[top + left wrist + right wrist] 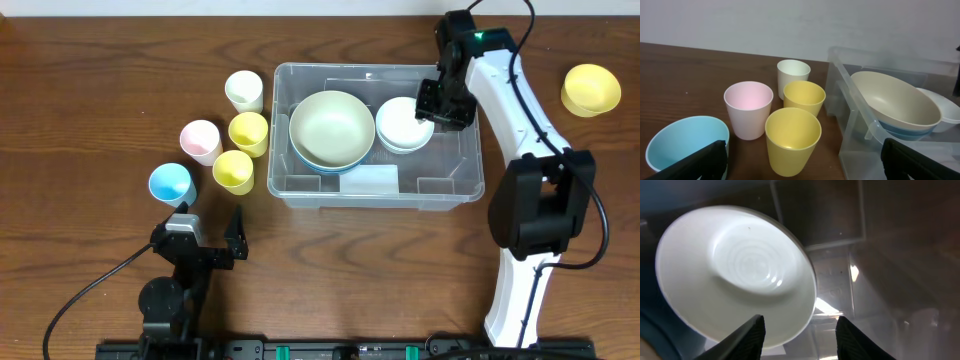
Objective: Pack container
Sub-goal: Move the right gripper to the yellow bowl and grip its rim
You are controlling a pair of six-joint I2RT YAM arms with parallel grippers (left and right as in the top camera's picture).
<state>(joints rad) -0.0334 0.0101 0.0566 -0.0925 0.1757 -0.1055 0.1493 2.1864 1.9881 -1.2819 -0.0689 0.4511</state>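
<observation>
Right gripper (799, 322): fingers part-way apart, gripping nothing, poised just above white bowl (735, 270) rim; contact unclear. Arm reaches over clear container (300, 190), mid-table, wrist pitched down into its 2 o'clock corner. Left gripper (205, 238): spread wide, empty, low at container's 7 o'clock, facing cups (792, 140).

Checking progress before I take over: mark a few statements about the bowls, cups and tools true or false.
The white bowl lies inside the container. True.
The yellow bowl is packed too. False: it sits on the table, right of the container.
The left tool grips a cup. False: it is open and empty.
The blue cup stands outside the container. True.
The right tool is over the white bowl, jaws apart. True.
</observation>
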